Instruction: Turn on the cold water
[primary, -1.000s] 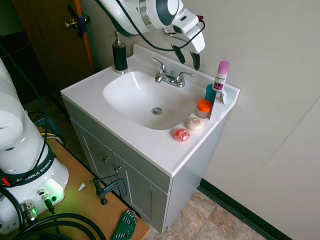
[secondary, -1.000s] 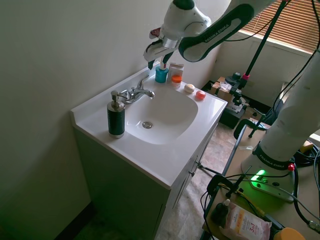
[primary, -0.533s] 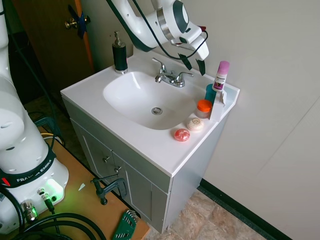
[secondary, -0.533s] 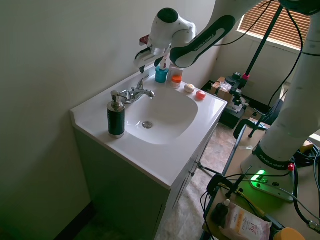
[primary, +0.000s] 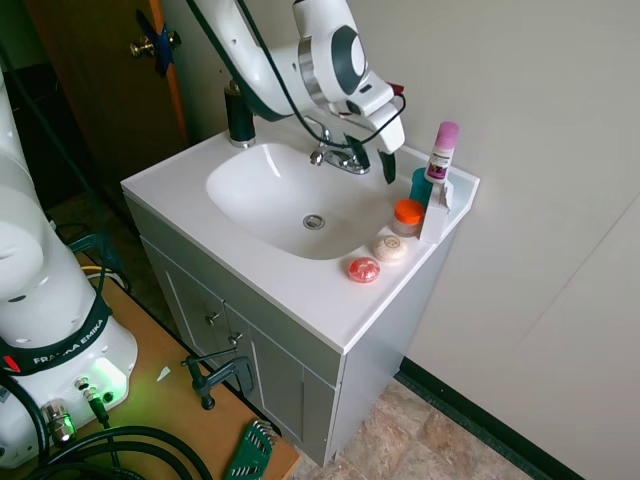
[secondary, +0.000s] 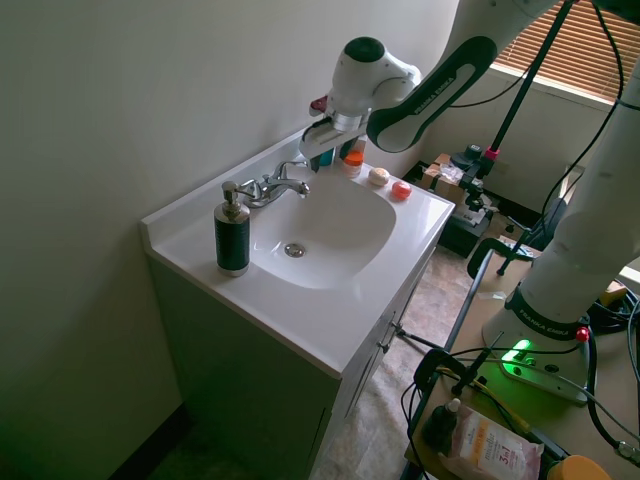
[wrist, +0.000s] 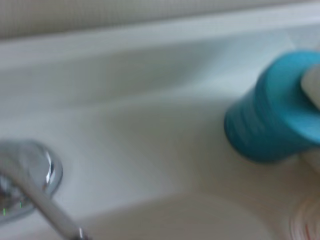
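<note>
Gripper (primary: 373, 160) has dropped from well above the sink (primary: 240, 205) to faucet (primary: 338, 157) height over the last second, fingers spread, holding nothing. It now hangs just right of the faucet, one finger near the cold lever (primary: 366, 151), the other toward the blue cup (primary: 421, 184). Contact not confirmed from either exterior view. Wrist view shows a chrome lever (wrist: 45, 202) and the cup, blurred. No water running. Judgement: approach done, lever push is next; cup and pink-capped bottle (primary: 440, 152) are close, could get knocked.
</note>
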